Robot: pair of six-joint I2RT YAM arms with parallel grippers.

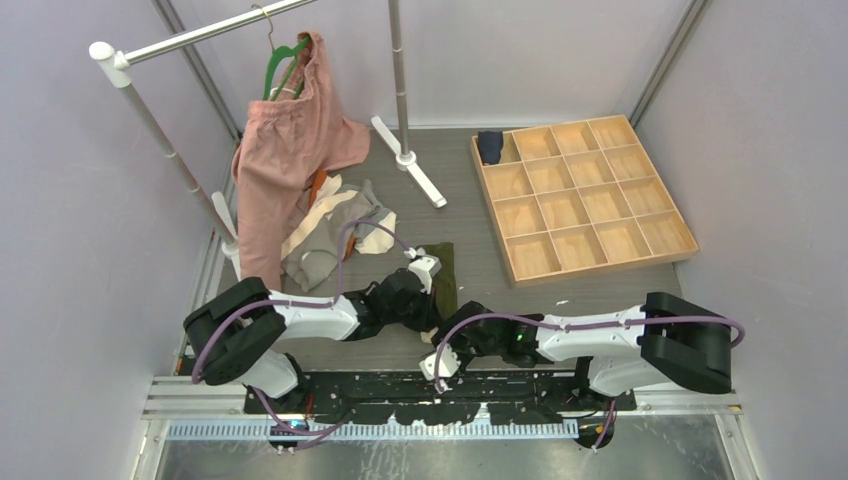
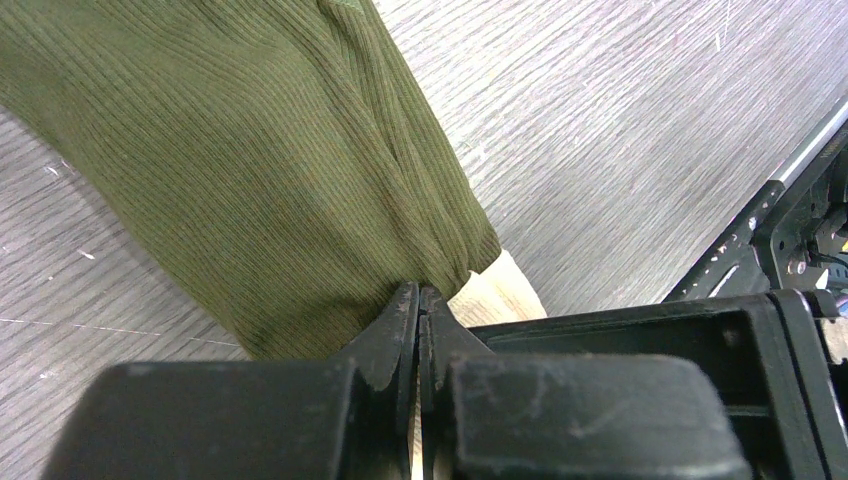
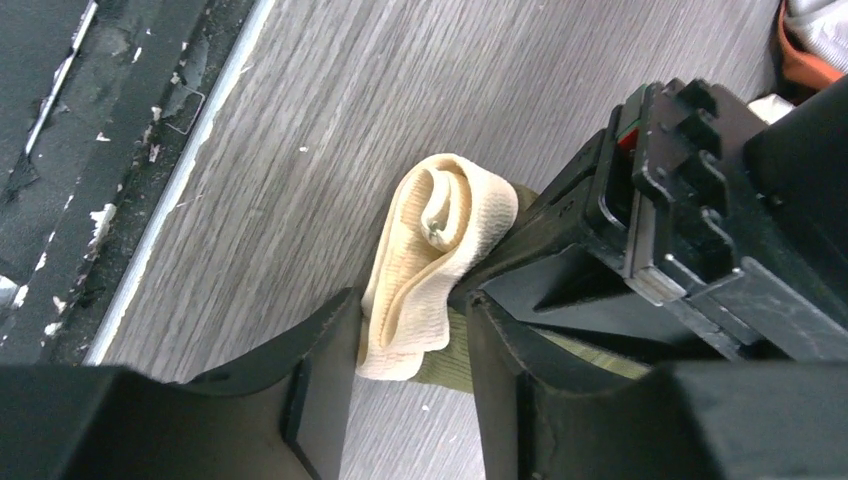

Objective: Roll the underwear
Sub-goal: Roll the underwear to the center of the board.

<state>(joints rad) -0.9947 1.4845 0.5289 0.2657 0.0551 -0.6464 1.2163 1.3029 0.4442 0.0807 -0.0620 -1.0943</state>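
While the left gripper (image 2: 418, 296) pinches the olive underwear (image 2: 250, 150) steady, the right gripper (image 3: 410, 305) straddles its rolled waistband (image 3: 440, 215). Whether those jaws clamp it is unclear.

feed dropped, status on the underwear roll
Left gripper shut on olive green underwear. Right gripper straddles its rolled cream waistband, grip unclear. Grippers crowded together at the roll.

Your left end effector (image 2: 418, 297) is pinched shut on the underwear (image 2: 250, 150), your right end effector (image 3: 410, 300) faces it with jaws parted about the rolled end, left arm (image 1: 300, 315) and right arm (image 1: 590, 335) folded inward, forearms converging.
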